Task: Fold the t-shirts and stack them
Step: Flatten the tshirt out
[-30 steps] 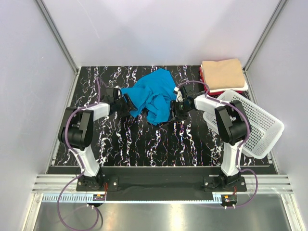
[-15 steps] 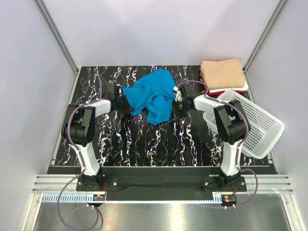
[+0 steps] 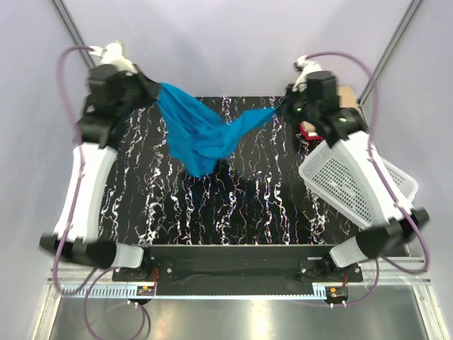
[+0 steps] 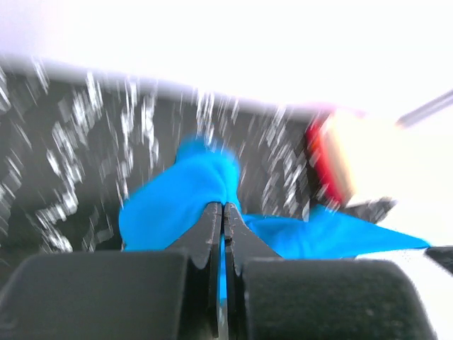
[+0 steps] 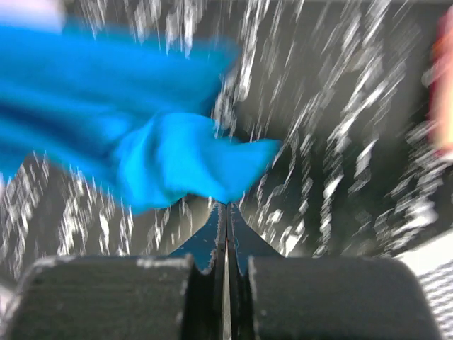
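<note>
Pale walls and aluminium corner posts are enclosing a black table with white marble veining [image 3: 233, 205], and both arms are reaching high above it. Between them a bright turquoise-blue cloth t-shirt [image 3: 202, 134] is hanging in the air. It is stretched from the upper left to the upper right of the overhead view, and most of its bulk is sagging in a crumpled bunch left of centre. Whether its lowest fold is touching the table cannot be told.

The left gripper [image 3: 152, 91] is holding the shirt's left end. In the left wrist view [image 4: 224, 212] its fingers are pressing together with a sliver of blue cloth [image 4: 184, 205] between them. The right gripper [image 3: 285, 108] is holding the narrow right end. In the blurred right wrist view [image 5: 226, 212] its fingers are also closed tight, and the blue fabric [image 5: 177, 163] is bunching just beyond the tips.

At the far right corner, a stack of folded tees, tan over red [image 4: 340, 159], is lying on the table, mostly hidden behind the right arm in the overhead view. A white perforated plastic basket [image 3: 354, 184] is sitting tilted at the table's right edge, just in front of that stack.
</note>
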You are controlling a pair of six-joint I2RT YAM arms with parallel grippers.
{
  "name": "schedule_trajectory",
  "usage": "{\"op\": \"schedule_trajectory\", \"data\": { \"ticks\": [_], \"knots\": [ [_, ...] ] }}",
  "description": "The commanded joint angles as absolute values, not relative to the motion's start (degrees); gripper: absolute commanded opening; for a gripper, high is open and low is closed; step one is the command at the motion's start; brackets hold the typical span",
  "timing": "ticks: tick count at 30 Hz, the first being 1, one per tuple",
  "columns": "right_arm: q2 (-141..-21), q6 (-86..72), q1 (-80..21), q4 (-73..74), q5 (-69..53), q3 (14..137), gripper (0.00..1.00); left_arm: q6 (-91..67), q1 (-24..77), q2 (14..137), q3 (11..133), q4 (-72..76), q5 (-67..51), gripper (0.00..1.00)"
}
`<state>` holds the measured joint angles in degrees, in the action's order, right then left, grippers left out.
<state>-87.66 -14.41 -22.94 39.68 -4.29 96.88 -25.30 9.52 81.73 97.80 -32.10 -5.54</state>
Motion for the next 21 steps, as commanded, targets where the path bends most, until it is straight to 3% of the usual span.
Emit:
{"op": "schedule_trajectory", "data": {
  "ticks": [1, 9, 21],
  "knots": [
    [-81.5, -12.7, -22.5, 46.8, 6.6, 101.9, 0.0, -22.2, 8.7, 75.2, 100.6, -37.4, -1.3, 0.0],
    [-72.6, -12.3, -22.5, 47.2, 8.3, 104.9, 0.0, -20.8, 8.4, 66.6, 100.5, -37.9, -0.3, 0.0],
    [-70.9, -12.8, -22.6, 44.7, 3.9, 97.1, 0.0, -17.6, 7.3, 70.9, 96.5, -38.3, -0.4, 0.0]
  ]
}}
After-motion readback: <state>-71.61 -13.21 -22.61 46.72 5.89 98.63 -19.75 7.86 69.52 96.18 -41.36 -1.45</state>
